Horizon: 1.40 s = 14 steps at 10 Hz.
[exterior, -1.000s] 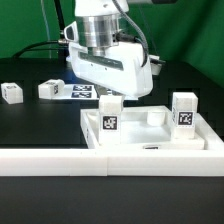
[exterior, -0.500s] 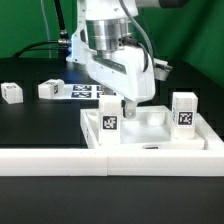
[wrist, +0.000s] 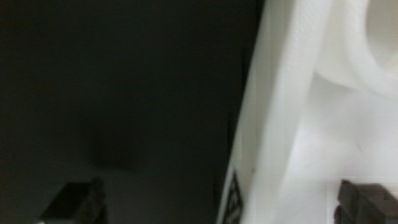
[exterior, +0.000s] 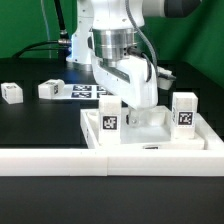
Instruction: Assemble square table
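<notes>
Hovering over the square table slab (exterior: 200, 140), the gripper (exterior: 131, 111) gapes wide, holding nothing. A leg (exterior: 108, 116) stands on the slab nearby.

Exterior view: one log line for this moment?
fingers open over square tabletop | two upright legs on it | two loose legs on black table

Arm: a white arm (exterior: 105, 15) is reaching down from above, near the middle of the exterior view.
Wrist: the wrist (exterior: 112, 45) is nearly upright, its lower end pointing almost straight down.
Gripper: the gripper (exterior: 128, 108) is pointing downward, hanging low.
Fingers: two dark fingers (wrist: 75, 200) are standing wide apart, holding nothing.
</notes>
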Motion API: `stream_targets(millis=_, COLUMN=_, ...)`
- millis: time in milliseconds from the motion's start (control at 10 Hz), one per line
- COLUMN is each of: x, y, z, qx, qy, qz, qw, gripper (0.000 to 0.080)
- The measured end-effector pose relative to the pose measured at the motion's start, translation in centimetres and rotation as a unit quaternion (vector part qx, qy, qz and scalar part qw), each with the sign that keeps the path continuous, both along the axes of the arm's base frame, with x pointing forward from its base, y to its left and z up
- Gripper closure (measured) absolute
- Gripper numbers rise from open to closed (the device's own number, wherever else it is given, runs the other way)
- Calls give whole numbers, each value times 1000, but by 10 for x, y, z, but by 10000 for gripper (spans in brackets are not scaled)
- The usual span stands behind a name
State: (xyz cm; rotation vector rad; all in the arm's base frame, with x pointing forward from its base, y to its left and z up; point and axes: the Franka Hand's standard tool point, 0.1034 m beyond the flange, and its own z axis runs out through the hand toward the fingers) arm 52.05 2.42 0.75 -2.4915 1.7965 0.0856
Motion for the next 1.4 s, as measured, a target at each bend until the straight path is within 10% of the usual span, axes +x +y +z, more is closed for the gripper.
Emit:
stream_targets(millis=300, x=0, y=0, z=0, qx=0, qy=0, qz=0, qw=1000, gripper=386)
stream_targets(millis=500, x=0, y=0, z=0, qx=0, qy=0, qz=0, qw=1000, gripper=701)
stream_targets(millis=1000, x=-10, y=-73, z=0, qx=-13, qy=-28, qz=231, qw=973, gripper=752)
stream_targets(millis=1400, x=-9, y=-79, z=1, qx=-20, qy=-35, qz=348, qw=937, gripper=752)
